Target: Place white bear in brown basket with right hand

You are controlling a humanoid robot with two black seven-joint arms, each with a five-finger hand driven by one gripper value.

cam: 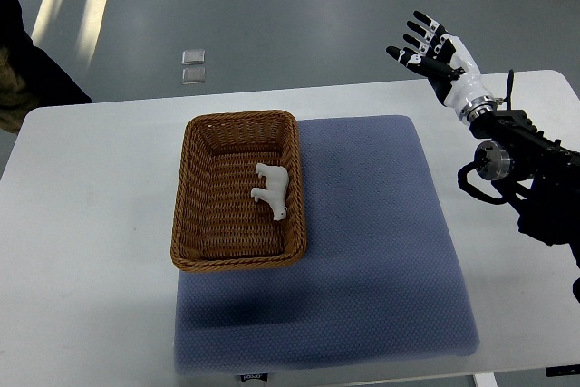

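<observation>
The white bear (273,190) lies on its side inside the brown basket (237,261), toward the right wall. The basket sits at centre left of the frame, overlapping a blue mat (372,251) on the white surface (86,224). The right hand (435,56) (upper right) hovers with fingers (412,43) spread, holding nothing.

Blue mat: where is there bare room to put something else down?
The blue mat is bare right of and below the brown basket. The white table left of it is bare too. The basket's floor holds the white bear.
</observation>
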